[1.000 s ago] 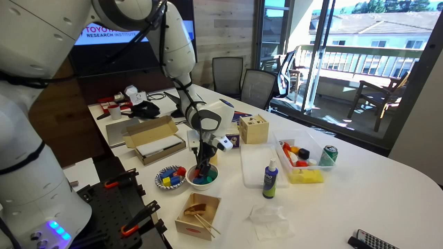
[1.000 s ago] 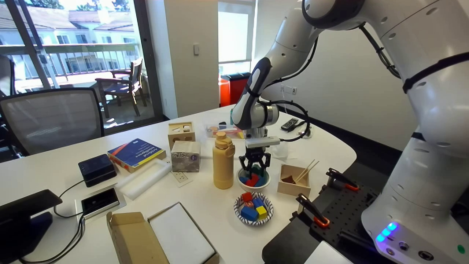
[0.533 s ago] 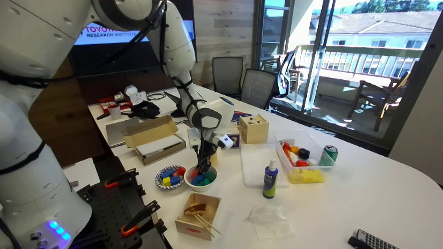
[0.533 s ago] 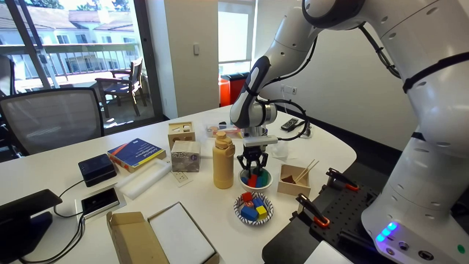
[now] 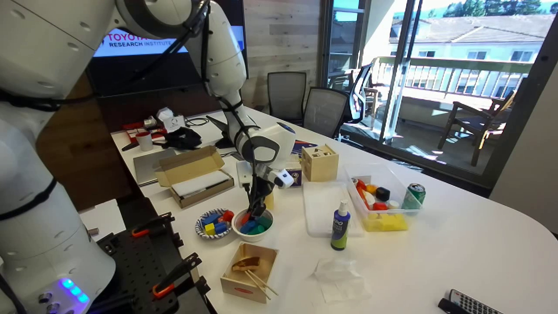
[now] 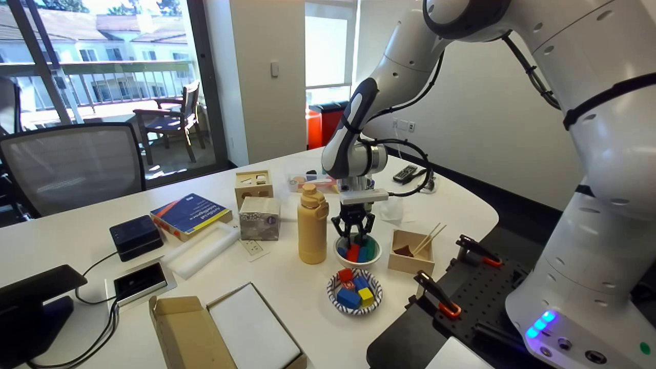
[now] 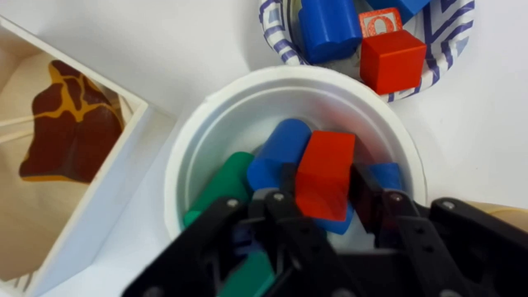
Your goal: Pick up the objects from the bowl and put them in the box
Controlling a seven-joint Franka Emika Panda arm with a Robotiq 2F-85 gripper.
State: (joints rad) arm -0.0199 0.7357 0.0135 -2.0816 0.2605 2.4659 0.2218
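Wrist view: the box [image 7: 115, 185] and the patterned bowl [image 7: 447, 39], both beside the white bowl [image 7: 297, 73], run off-frame. The blurred gripper [image 7: 324, 179] hides part of the white bowl's rim and of a green block [image 7: 226, 181] inside.

From opposite sides of the arm [image 5: 224, 65], both exterior views slant down across the counter [image 5: 414, 266], sharing the white bowl [image 5: 253, 237], low centre; the wrist view looks closely down into it.

Box [image 6: 411, 264] of smooth, matt wood
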